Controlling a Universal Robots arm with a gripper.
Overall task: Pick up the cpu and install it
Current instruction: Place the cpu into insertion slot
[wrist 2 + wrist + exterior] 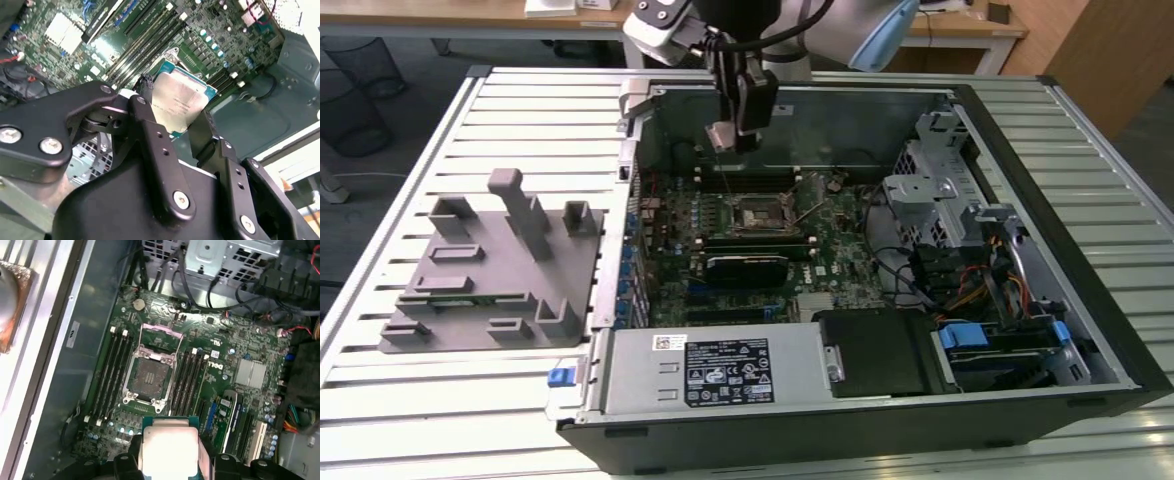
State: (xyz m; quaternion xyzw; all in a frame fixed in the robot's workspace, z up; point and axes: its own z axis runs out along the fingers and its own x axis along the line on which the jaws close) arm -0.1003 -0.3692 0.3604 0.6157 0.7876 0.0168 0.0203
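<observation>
Gripper [727, 133]: clamped on the cpu [722, 136], one black finger [150, 135] against each of two opposite edges. Grip is visible in both wrist views.

Cpu: small, flat and square, with a pale silvery-white metal top and a thin greenish-dark rim [167, 442]. The second wrist view shows faint print on the lid. It is held in the air, clear of the board, in the upper middle of the exterior view.

Arm: enters from the top edge of the exterior view and hangs steeply downward into the open computer case [1067, 300]. The gripper is above the far part of the motherboard [841, 240].

Socket [761, 213]: black square in a metal frame, near the centre of the exterior view, below the gripper in the frame and apart from it. In the first wrist view its frame [159, 329] stands lifted open and the recess is bare.

Surroundings: a grey moulded fixture [494, 270] lies at the exterior view's left on the slatted table [400, 400], beside the case.
</observation>
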